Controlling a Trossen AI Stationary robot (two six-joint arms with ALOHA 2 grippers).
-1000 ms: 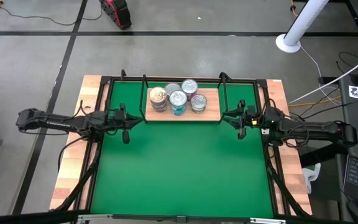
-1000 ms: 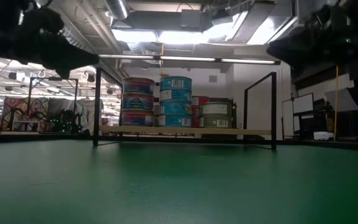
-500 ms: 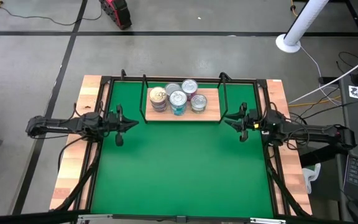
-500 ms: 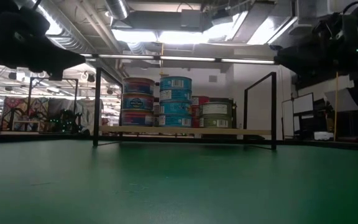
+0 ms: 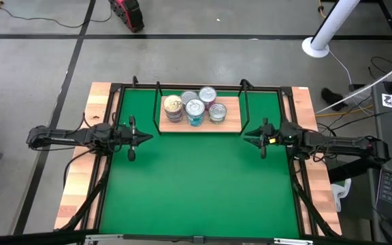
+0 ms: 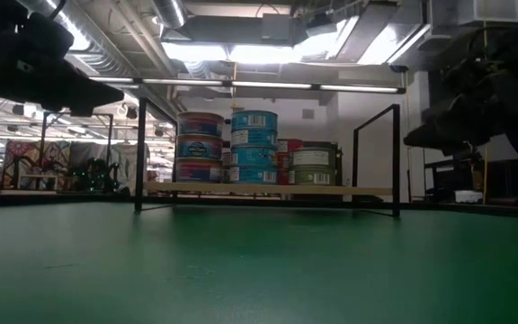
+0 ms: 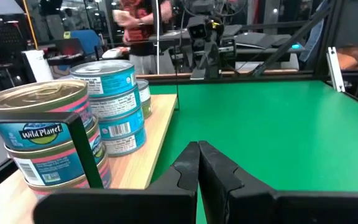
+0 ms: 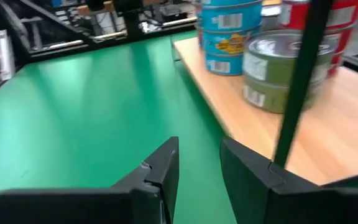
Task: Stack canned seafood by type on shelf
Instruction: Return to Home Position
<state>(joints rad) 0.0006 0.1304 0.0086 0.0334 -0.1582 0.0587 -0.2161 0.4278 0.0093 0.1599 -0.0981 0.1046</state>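
Now the stacked tins (image 5: 194, 107) are sitting on the shelf (image 5: 233, 120) between both arms; the left gripper (image 5: 141, 135) is pinching closed on nothing; the right gripper (image 5: 249, 136) is gaping, empty.

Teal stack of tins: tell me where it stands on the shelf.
In the high view the teal stack stands at the middle of the shelf, between the gold-lidded stack on its left and a shorter stack on its right.
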